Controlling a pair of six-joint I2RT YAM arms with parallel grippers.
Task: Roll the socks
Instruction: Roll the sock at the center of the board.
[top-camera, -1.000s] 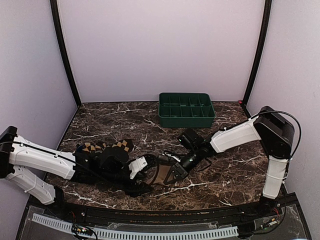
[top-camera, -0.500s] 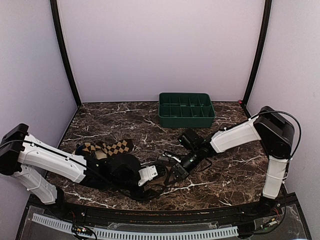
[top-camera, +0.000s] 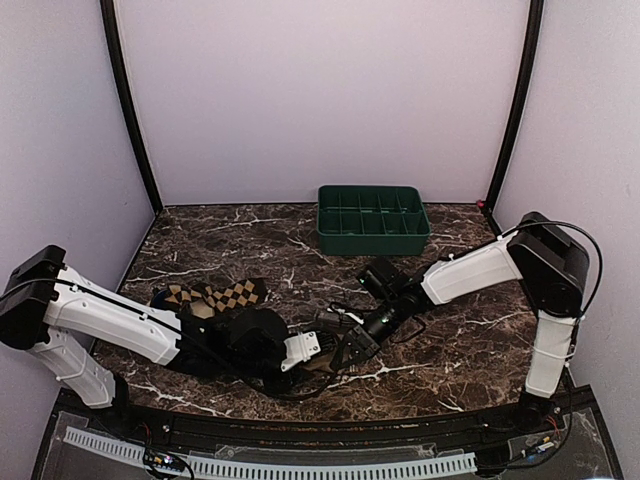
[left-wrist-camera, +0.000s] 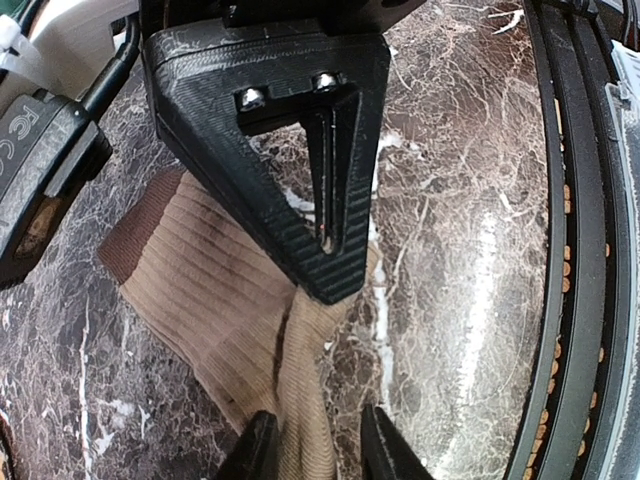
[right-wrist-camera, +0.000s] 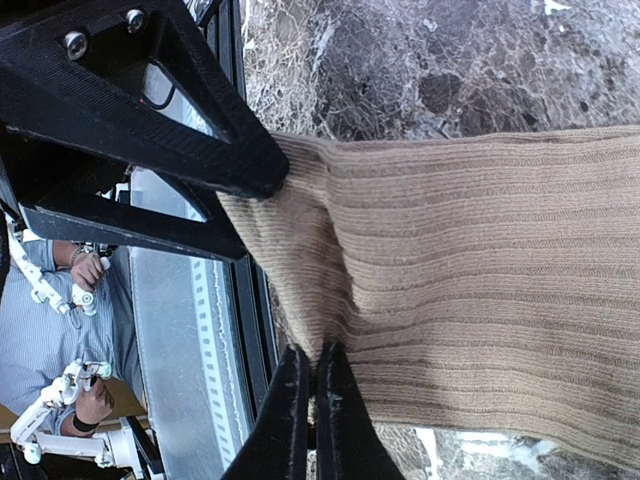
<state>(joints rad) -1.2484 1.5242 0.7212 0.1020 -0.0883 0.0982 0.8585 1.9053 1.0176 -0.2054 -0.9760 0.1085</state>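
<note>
A plain tan-brown sock lies on the marble near the table's front edge. My right gripper is shut on its edge, pinching a bunched fold of the ribbed fabric. My left gripper straddles a raised fold of the same sock. The fold rests against one finger, and bare marble shows before the other, so the jaws stand narrowly open. In the top view the two grippers meet tip to tip and hide most of this sock. The diamond-check socks lie behind the left arm.
A green compartment tray stands at the back centre. The black rail of the table's front edge runs close beside the left gripper. The right arm's finger fills the top of the left wrist view.
My left arm has shifted a little beside the right gripper, covering the tan sock, and its jaws have narrowed around a fold. The right gripper stays shut in place.
</note>
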